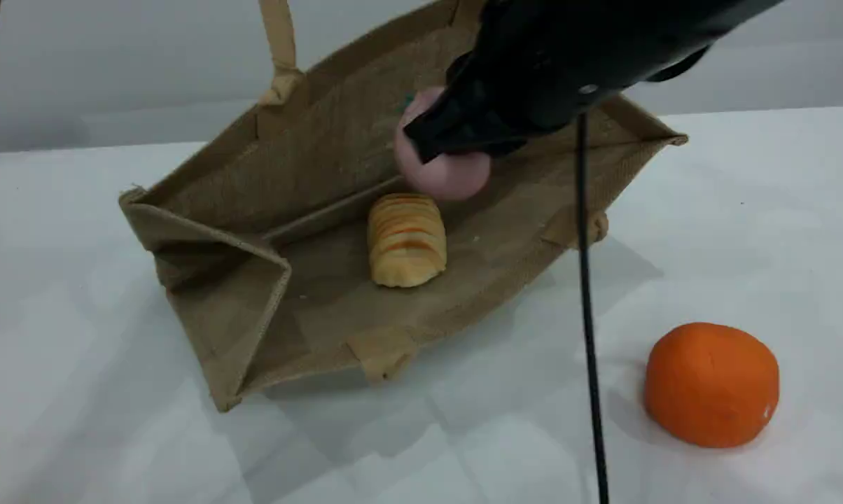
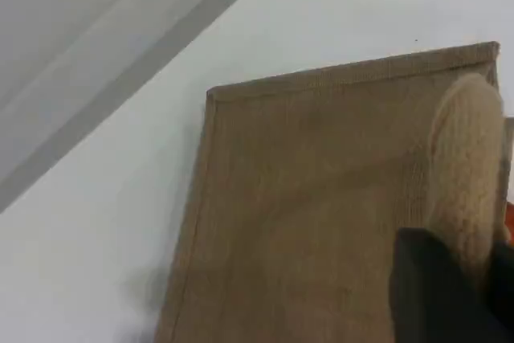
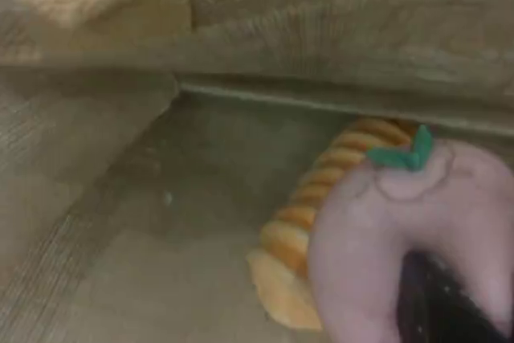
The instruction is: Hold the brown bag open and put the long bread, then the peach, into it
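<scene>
The fingers [image 1: 456, 129] of the right gripper [image 1: 453, 147] are clamped on the peach [image 1: 442, 175] in the scene view, holding it off the cloth just inside the mouth of the brown bag [image 1: 309, 147], which lies on its side on the white table [image 1: 113, 420] with its opening toward the camera. Directly below those fingers, the long bread [image 1: 406, 240] rests on the bag's lower panel, close under the peach; whether the two touch cannot be told. One loop handle [image 1: 281, 49] runs taut up out of the top edge, keeping the upper side raised; the left gripper itself is outside this view. Well off to the lower right of the fingers, an orange ball [image 1: 711, 383] sits on the table outside the bag, and a black cable [image 1: 588, 315] hangs between them. In the left wrist view, the left gripper [image 2: 442, 291] shows as a dark fingertip at the bottom right, closed on the rolled beige handle [image 2: 470, 158], with the bag's outer panel [image 2: 321, 198] spreading to the fingertip's left over the table [image 2: 321, 22]. In the right wrist view, the dark fingertip [image 3: 434, 303] presses into the pink peach [image 3: 377, 255], whose green leaf [image 3: 401, 154] points away from the finger; just beyond and left of it the ridged bread [image 3: 313, 222] lies on the bag's inner floor [image 3: 177, 238].
</scene>
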Tool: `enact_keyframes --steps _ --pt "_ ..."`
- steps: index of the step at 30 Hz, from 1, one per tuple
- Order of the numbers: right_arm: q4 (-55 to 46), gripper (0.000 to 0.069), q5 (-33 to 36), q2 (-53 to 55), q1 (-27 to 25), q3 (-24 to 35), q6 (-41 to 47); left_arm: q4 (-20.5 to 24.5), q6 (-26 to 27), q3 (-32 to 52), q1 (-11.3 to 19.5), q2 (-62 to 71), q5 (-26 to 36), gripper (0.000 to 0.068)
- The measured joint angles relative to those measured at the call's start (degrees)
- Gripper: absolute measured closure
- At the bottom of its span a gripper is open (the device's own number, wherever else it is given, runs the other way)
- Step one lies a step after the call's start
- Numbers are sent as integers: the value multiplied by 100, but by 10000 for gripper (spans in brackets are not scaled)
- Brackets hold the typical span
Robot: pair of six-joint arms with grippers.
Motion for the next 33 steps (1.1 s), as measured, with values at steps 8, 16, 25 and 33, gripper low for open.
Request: enact_keyframes --steps 8,16,25,33 --pt "-12 659 -301 941 0 -543 0 0 5 0 0 0 0 582" --pt "198 364 -331 956 -7 -543 145 0 5 0 0 0 0 582" --pt "177 116 122 556 -26 -543 116 0 10 0 0 0 0 582" --pt "103 116 1052 -175 -354 -543 -21 0 10 0 0 0 0 582"
